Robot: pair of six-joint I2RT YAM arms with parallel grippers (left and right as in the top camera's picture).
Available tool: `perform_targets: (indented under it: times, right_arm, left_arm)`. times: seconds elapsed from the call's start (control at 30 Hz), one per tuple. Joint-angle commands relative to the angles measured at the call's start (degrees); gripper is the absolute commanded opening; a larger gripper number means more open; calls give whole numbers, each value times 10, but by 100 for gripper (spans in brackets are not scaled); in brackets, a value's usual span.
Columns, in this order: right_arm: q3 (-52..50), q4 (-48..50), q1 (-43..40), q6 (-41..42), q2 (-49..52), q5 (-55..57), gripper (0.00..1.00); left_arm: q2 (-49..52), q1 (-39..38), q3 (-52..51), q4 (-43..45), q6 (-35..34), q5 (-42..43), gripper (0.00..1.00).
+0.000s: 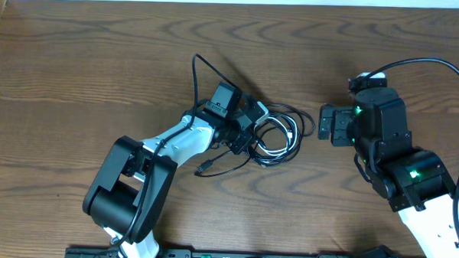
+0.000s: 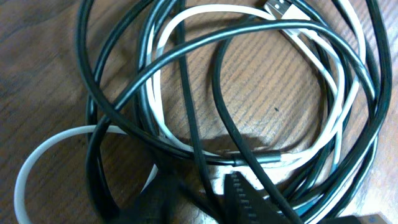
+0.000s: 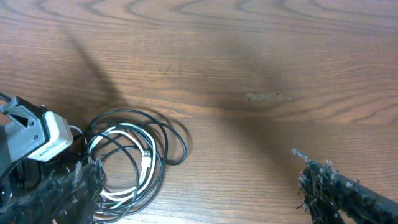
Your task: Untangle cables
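Note:
The cables [image 1: 279,137] lie in one tangled pile at the table's middle: several black loops and one white cord. In the left wrist view the white cord [image 2: 158,81] and its USB plug [image 2: 280,9] weave through the black loops [image 2: 217,81]. My left gripper [image 1: 249,130] is down on the pile's left edge, its fingers [image 2: 208,194] close together with black strands between them. A loose black end with a plug [image 1: 204,168] trails toward the front. My right gripper [image 1: 322,124] is open and empty just right of the pile, and the pile shows in its view [image 3: 134,155] past the wide-apart fingers [image 3: 199,173].
The brown wooden table [image 1: 102,63] extends around the pile. A thick black arm cable [image 1: 197,74] arcs up behind the left wrist, and another loops over the right arm [image 1: 446,71]. The left arm's base [image 1: 167,256] stands at the front left.

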Motion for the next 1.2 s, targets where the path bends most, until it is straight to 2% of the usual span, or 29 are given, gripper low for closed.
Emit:
perform_targets:
  times: [0.0,0.07,0.13,0.17,0.2,0.27,0.3,0.33,0.37,0.77,1.0,1.17]
  right_arm:
    - [-2,-1,-4,9,-3,11,99]
    - [-2,-1,-4,9,-3,11,99]
    - [-2,-1,-4,9,-3,11,99]
    - [-2,-1,-4,9,-3,11,99]
    - [-2,-2,-4,9,-3,11,99]
    - [-2,-1,-4,9,-3,11,99]
    - [-2,-1,-4,9,-3,11,99]
    - [-2,-1,-4,9,-3,11,99]
    - [-2,-1,-4,9,-3,11,99]
    - [-2,-3,-4,9,-3,11,99]
    - [-2,-2,-4,9,-3,11,99]
    - [-2,-1,-4,9,-3,11,99]
  left_arm:
    - [7,-1,11,-1,1,3,20]
    - [7,-1,11,0,1,3,14]
    - [7,-1,11,1,1,3,15]
    - [6,-1,11,0,1,3,17]
    - [7,-1,11,0,1,3,26]
    - [7,-1,11,0,1,3,28]
    - [6,-1,11,0,1,3,21]
    - [6,-1,11,1,1,3,9]
    - [6,-1,11,1,1,3,8]
    - [-40,-1,11,-1,1,-1,7]
    - [-123,-1,11,-2,-20,-62,8]
    - [-191,-1,11,0,-20,-62,8]
